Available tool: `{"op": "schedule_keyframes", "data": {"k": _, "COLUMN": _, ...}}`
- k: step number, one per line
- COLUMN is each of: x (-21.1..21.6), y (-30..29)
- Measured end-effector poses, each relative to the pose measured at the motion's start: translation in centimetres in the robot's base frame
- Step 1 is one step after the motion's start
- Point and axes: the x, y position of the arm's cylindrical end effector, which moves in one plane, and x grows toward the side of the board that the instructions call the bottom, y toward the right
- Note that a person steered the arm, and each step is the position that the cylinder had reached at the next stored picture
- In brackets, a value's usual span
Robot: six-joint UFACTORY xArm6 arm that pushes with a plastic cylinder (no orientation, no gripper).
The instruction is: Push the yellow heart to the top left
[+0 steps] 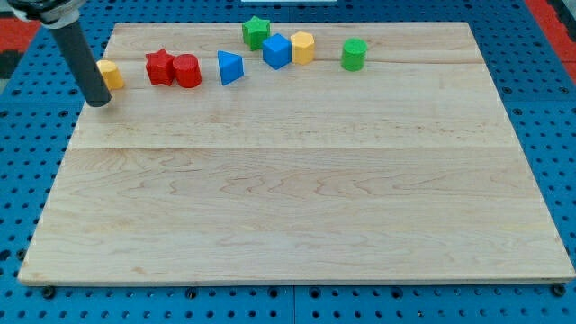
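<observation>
The yellow heart (111, 75) lies near the board's left edge, toward the view's top, partly hidden behind my rod. My tip (99, 102) rests on the board just below and left of the heart, touching or nearly touching it. To the heart's right sit a red star (159, 67) and a red block (187, 71), side by side.
A blue triangular block (229, 67) lies right of the red pair. Near the top edge are a green star (256, 32), a blue cube (277, 50), a yellow block (302, 47) and a green cylinder (355, 55). The wooden board (297, 207) lies on a blue pegboard.
</observation>
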Motion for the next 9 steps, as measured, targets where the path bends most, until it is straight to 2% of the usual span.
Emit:
{"op": "schedule_keyframes", "data": {"k": 2, "x": -0.4, "y": -3.8}}
{"op": "schedule_keyframes", "data": {"k": 3, "x": -0.6, "y": -4.0}}
{"op": "schedule_keyframes", "data": {"k": 4, "x": -2.6, "y": -3.8}}
{"op": "schedule_keyframes", "data": {"k": 5, "x": -5.2, "y": -0.6}}
{"op": "schedule_keyframes", "data": {"k": 6, "x": -6.3, "y": 5.7}}
{"op": "schedule_keyframes", "data": {"k": 7, "x": -2.3, "y": 6.3}}
{"op": "schedule_keyframes", "data": {"k": 8, "x": -3.5, "y": 11.1}}
{"op": "schedule_keyframes", "data": {"k": 9, "x": -7.1, "y": 7.6}}
